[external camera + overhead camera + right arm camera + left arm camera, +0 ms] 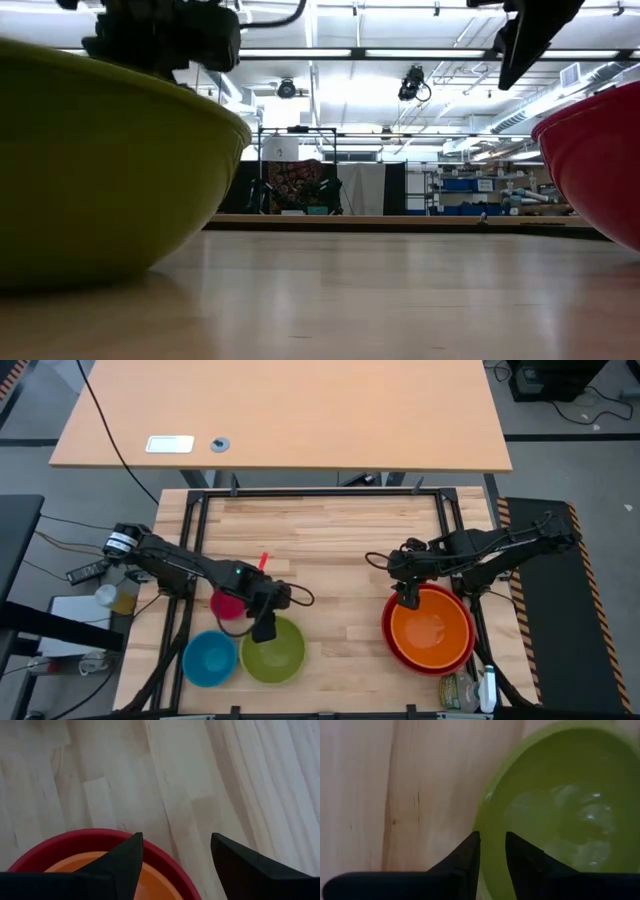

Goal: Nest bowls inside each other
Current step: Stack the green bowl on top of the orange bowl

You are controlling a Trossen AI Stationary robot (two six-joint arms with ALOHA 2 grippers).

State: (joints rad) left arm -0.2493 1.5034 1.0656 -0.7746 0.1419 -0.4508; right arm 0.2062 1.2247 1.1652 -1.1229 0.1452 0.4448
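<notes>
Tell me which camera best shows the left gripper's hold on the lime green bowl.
The left wrist view: the left gripper straddles the lime green bowl rim, one finger each side. The high view shows it over the rim; the low view shows only the bowl's outer wall; the right wrist view shows neither.

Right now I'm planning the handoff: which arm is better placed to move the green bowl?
Left. Its fingers straddle the green bowl rim; the right gripper hangs over the orange bowl.

I see the orange bowl (431, 628) nested upright in the red bowl (392, 640). The lime green bowl (275, 652), blue bowl (209, 658) and magenta-pink bowl (226, 604) sit separately, near each other.
</notes>
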